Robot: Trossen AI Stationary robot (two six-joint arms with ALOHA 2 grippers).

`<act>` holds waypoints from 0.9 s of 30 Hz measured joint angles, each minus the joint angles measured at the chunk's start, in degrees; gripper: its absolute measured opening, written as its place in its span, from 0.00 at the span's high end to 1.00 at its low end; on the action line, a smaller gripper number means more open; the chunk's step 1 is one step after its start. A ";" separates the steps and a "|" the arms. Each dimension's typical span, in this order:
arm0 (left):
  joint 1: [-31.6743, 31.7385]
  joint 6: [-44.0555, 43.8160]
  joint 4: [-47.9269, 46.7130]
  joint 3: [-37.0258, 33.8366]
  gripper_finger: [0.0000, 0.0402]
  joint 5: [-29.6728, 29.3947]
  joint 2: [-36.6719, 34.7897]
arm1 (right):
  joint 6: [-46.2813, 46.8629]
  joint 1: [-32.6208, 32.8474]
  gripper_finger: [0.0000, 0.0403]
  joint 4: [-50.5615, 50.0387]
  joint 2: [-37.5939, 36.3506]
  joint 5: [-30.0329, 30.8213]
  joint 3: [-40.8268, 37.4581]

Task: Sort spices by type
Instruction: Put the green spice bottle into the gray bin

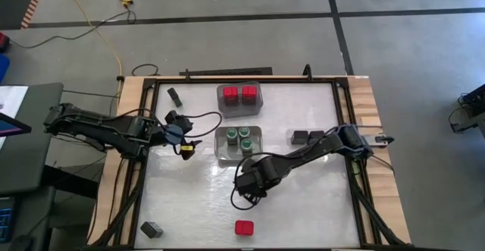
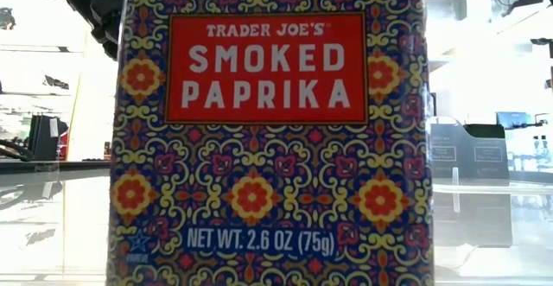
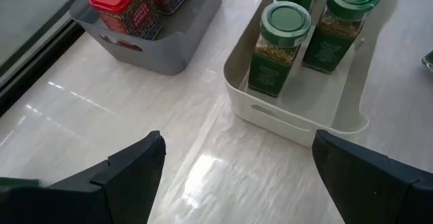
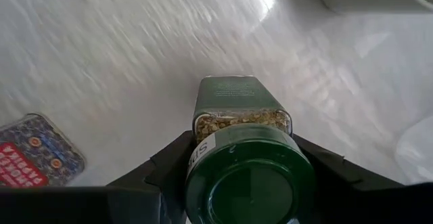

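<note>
Two arms are working over the white table (image 1: 303, 205), and I am going from the left side to the right. One dark tin (image 1: 151, 229) is lying at the near left corner and another dark tin (image 1: 175, 95) is lying at the far left corner. The left gripper (image 1: 186, 148) is hovering just left of the white bin (image 1: 222, 157), and its fingers (image 3: 132, 166) are standing wide apart, holding nothing. In the white bin three green-lidded jars (image 1: 238, 137) are standing upright. Behind it, the grey bin (image 1: 221, 103) is keeping two red-topped tins (image 1: 239, 94). The right gripper (image 1: 248, 180) is hanging in front of the white bin and is pinching a green-lidded jar (image 4: 247, 166) between both fingers. One smoked paprika tin (image 1: 244, 227) is standing near the front edge. Two dark tins (image 1: 307, 137) are sitting side by side on the right.
</note>
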 joint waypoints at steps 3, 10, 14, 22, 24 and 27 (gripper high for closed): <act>-0.01 0.00 0.00 0.00 0.11 -0.01 0.01 | -0.03 -0.04 0.42 2.14 0.00 0.00 0.00; -0.01 0.00 0.02 0.00 0.11 -0.03 0.01 | -1.94 -0.15 0.42 6.14 0.00 0.00 0.00; 0.00 0.01 0.03 0.00 0.11 -0.03 0.01 | -1.22 -0.15 0.41 5.16 0.00 -0.01 0.00; 0.00 0.02 0.04 0.00 0.11 -0.05 0.01 | 1.52 -0.17 0.36 -1.85 0.00 -0.02 0.00; -0.01 0.02 0.04 0.00 0.11 -0.05 -0.01 | 1.56 -0.15 0.35 -2.47 0.00 -0.02 0.00; 0.01 0.02 0.04 0.00 0.11 -0.05 -0.01 | 1.53 -0.15 0.34 -2.47 0.00 -0.02 0.00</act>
